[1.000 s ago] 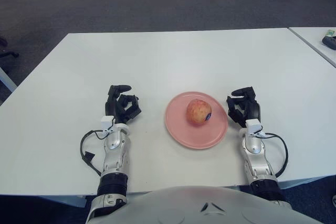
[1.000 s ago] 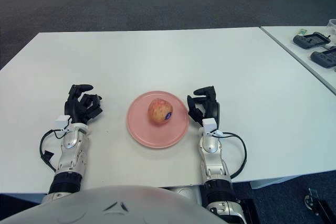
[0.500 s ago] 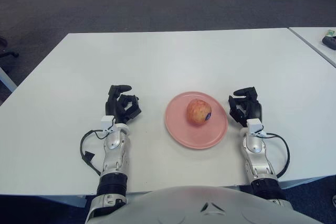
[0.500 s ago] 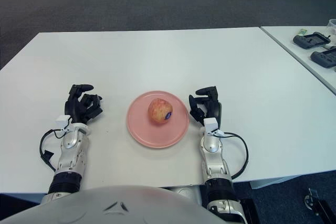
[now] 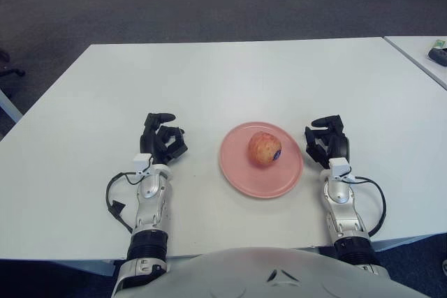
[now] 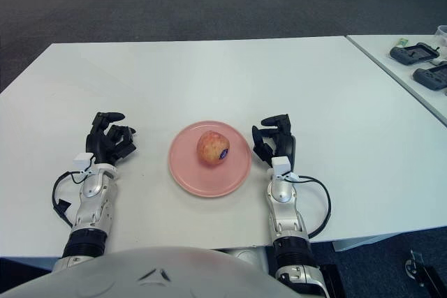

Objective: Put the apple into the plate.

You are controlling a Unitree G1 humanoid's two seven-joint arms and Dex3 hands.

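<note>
The apple point(image 5: 264, 148) sits in the plate point(image 5: 241, 172); right hand point(image 5: 326, 142) beside it, fingers curled, empty; a careless sweep could nudge the plate.

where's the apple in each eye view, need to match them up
Left eye view: the apple sits right of picture centre, on the far half of the pink plate.
Right eye view: the apple sits just left of picture centre, on the same plate.
Shared landmark: the blue sticker on the apple's right side.
</note>
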